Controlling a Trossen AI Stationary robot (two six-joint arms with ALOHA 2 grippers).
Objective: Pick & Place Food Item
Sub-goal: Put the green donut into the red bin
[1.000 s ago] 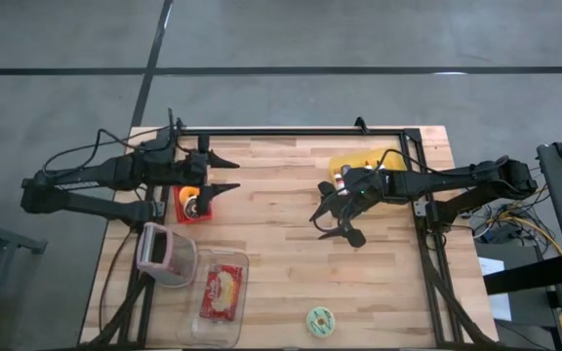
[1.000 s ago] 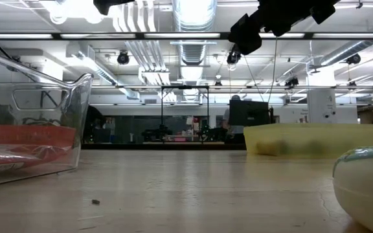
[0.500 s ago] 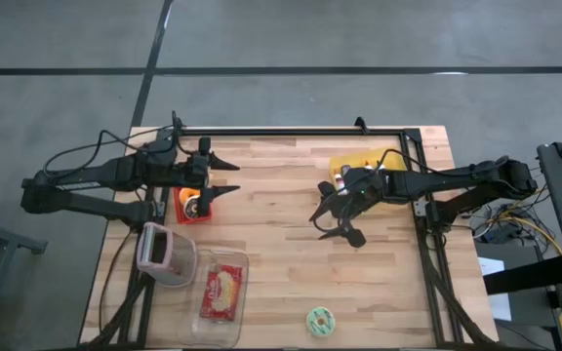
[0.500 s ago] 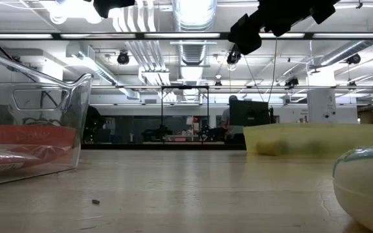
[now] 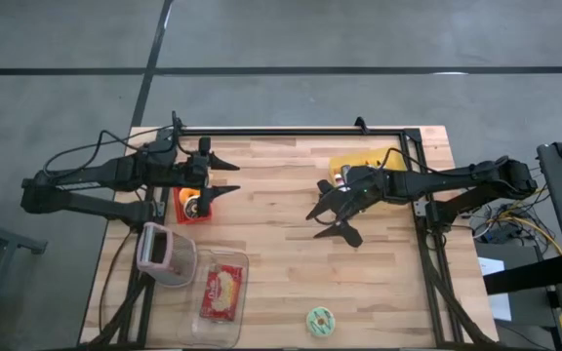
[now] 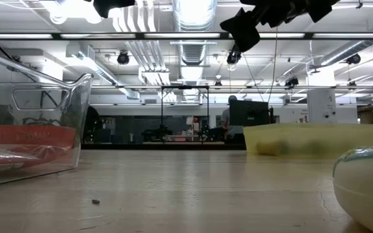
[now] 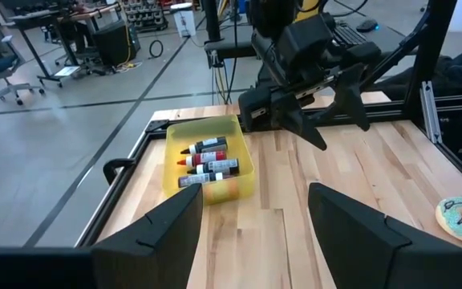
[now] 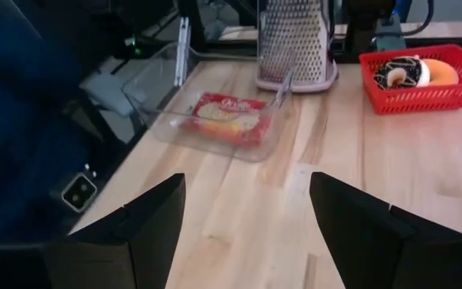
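The right gripper (image 5: 328, 216) hangs above the bare middle of the table (image 5: 281, 263) with its fingers spread wide and nothing between them, a posture that suits a free approach, since an open tool carried clear of the surface can descend on a target without sweeping other objects aside. The left gripper (image 5: 224, 173) is also open and empty, held just beside the red basket (image 5: 192, 205), probably parked there to leave the working area to the other arm. Which food item the task means cannot be determined; candidates are listed by position relative to the right gripper. The red basket, holding two donuts (image 8: 414, 72), lies well away across the table, beneath the left gripper's fingers. The clear container (image 5: 220, 296) with a red snack packet (image 8: 226, 117) inside stands farther off toward the front, next to an upright grater (image 8: 297, 42). A frosted donut (image 5: 319, 319) lies alone near the front edge, off to the side of the open jaws. The yellow bin (image 7: 209, 166) of small tubes sits close behind the right wrist
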